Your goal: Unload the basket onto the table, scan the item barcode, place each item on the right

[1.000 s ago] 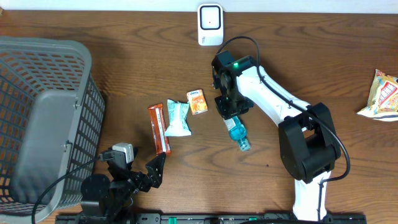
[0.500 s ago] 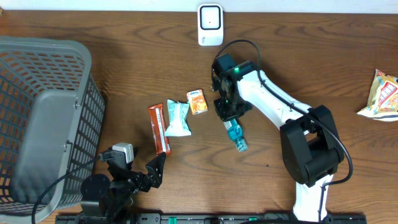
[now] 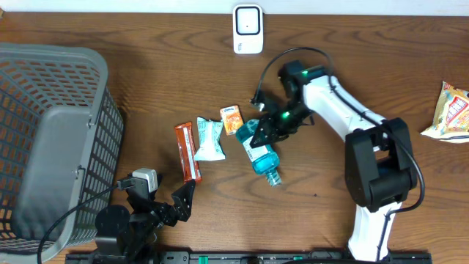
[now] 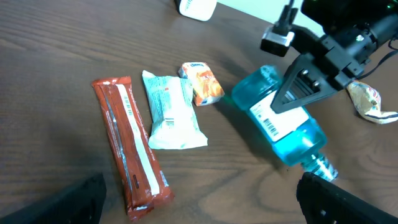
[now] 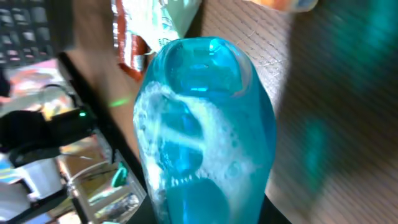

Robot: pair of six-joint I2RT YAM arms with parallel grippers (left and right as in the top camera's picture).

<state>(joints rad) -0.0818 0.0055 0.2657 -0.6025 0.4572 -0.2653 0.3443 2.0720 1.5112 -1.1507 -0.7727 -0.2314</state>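
Note:
My right gripper (image 3: 265,134) is shut on a blue bottle (image 3: 261,155) and holds it tilted above the table, cap end toward the front. The left wrist view shows the blue bottle (image 4: 283,121) with its white barcode label (image 4: 275,122) facing up and the right gripper (image 4: 311,74) clamped over its base end. The bottle (image 5: 205,124) fills the right wrist view and hides the fingers there. The white scanner (image 3: 248,29) stands at the table's far edge. My left gripper (image 3: 179,205) rests open near the front edge, nothing between its fingers (image 4: 62,199).
A brown bar (image 3: 187,152), a white-green packet (image 3: 209,139) and a small orange carton (image 3: 233,119) lie left of the bottle. A grey wire basket (image 3: 51,139) stands at the left. A yellow snack bag (image 3: 451,111) lies at the right edge.
My right gripper closed on the bottle, raised it off the table and swung it left toward the orange carton, tilting it. The left arm has not moved.

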